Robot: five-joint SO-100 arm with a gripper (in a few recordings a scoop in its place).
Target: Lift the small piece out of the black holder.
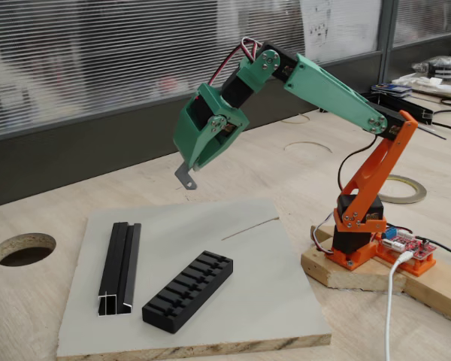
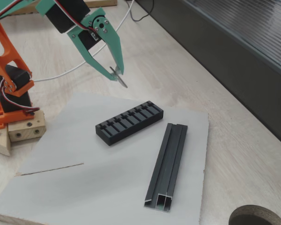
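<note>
Above grey board (image 1: 210, 301), gripper (image 1: 186, 167) pinches small piece (image 1: 185, 177), clear of black holder (image 1: 188, 290).

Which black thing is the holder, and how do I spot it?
Find the grey board. Two black things lie on it. The black holder is the short, chunky block with comb-like slots across its top; the black rail beside it is longer, thinner, grooved lengthwise.

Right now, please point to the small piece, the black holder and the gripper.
small piece (image 1: 185, 174): a fixed view, its flat tab.
black holder (image 2: 129, 123): a fixed view, its slotted top.
gripper (image 2: 115, 72): a fixed view, between the fingers.
</note>
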